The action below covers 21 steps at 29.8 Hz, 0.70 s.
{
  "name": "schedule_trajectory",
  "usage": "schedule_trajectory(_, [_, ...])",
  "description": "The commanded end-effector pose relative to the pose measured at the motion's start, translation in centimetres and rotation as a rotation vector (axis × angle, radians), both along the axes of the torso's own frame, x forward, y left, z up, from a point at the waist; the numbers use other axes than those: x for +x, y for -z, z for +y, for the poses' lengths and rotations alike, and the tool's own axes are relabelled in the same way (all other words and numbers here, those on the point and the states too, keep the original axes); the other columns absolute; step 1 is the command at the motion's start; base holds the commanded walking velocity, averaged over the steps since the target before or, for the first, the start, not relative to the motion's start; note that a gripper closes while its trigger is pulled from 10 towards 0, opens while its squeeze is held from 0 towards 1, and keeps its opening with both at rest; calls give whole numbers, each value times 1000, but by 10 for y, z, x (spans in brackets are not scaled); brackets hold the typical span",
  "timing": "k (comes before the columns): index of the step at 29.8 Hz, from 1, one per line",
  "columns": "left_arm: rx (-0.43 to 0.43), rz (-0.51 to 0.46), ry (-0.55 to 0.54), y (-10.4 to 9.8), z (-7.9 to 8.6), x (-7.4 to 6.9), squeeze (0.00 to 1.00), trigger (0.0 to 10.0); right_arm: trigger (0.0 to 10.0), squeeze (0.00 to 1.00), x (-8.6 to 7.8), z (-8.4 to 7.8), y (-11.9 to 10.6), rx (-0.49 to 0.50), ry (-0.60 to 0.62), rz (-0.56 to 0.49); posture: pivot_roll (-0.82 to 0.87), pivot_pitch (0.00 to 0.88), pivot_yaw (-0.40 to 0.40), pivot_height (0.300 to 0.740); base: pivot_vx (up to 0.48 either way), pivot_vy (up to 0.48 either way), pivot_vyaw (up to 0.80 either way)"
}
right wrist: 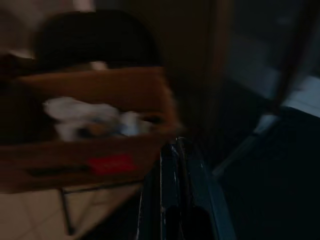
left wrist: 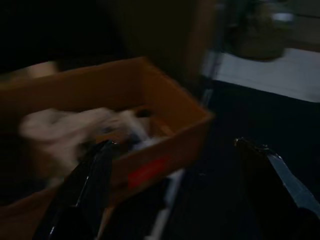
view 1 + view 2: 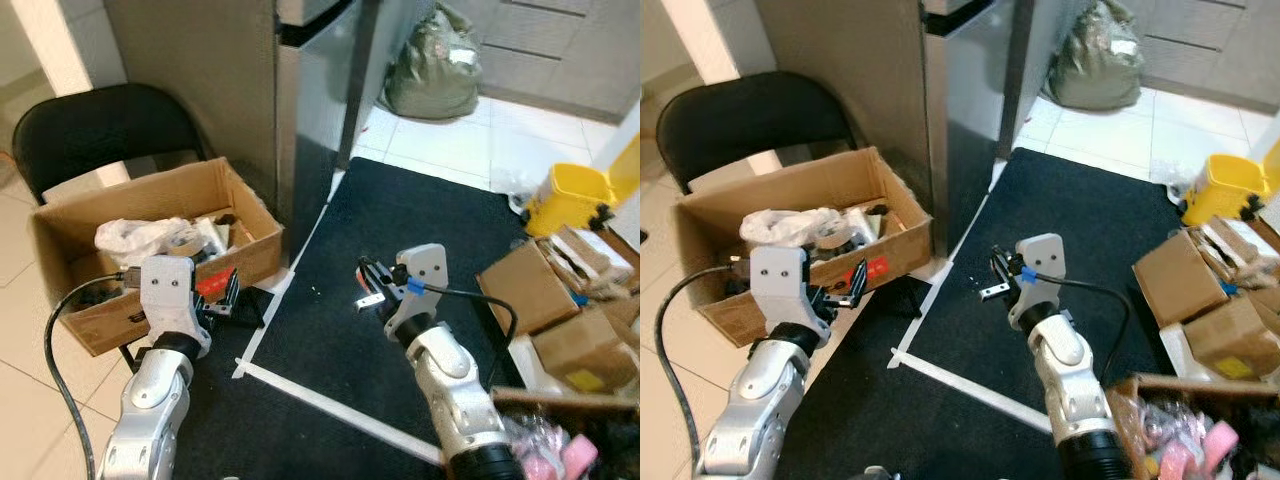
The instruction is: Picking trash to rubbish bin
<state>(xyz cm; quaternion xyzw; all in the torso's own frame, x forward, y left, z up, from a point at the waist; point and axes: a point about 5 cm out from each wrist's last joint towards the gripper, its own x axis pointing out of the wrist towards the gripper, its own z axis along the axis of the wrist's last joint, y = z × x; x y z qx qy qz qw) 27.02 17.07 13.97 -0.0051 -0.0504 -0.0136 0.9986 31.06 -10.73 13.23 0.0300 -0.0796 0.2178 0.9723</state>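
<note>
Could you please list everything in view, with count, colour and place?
Open cardboard box: one, brown, red label, on the chair, holding white crumpled trash.
Folding chair: one, black, under the box.
Mat: one, black, white tape edging.
Bag: one, grey-green, on far tiles.
Bucket: one, yellow, far right.
Closed boxes: several, brown, right.
Left gripper: open, near the box.
Right gripper: shut, over the mat.

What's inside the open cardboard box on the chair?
The cardboard box holds a crumpled white plastic bag on top, with darker mixed scraps beside it. Whatever lies under the bag is covered, and the left gripper hides part of the near wall.
</note>
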Motion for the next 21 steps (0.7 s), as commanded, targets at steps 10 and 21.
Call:
schedule_trajectory(10, [-4,19,9,4,-3,-1,0,10000,10000,0,-2,-3,5,-16,-8,9,68,120,-43,740,274,0,446])
schedule_trajectory(21, [-2,19,10,3,-3,0,0,10000,10000,0,-2,-1,5,-19,-14,9,69,121,-43,740,273,0,447])
